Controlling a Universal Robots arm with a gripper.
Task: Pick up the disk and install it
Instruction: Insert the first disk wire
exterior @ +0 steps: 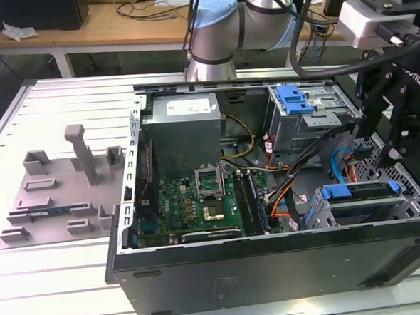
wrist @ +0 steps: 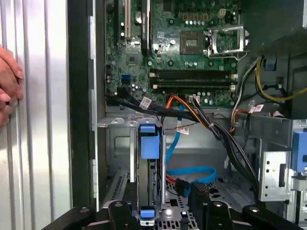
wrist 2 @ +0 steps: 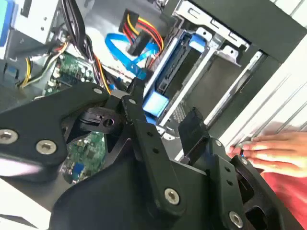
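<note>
My gripper (wrist 2: 165, 108): matte black. Disk (exterior: 358, 191): blue frame, silver-grey body. Motherboard (exterior: 198, 201): green. Case (exterior: 274, 275): black. Table (exterior: 61, 281): silver, ribbed in parallel lines. Data cable (wrist: 192, 172): light blue.

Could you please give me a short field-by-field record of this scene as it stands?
gripper: open, close over the disk's blue end
disk: on edge in a bay of the case, on the exterior view's right
case: open, lying on the table
table: ribbed metal
hand: on the table beside the case
tray: grey, on the exterior view's left of the case
</note>
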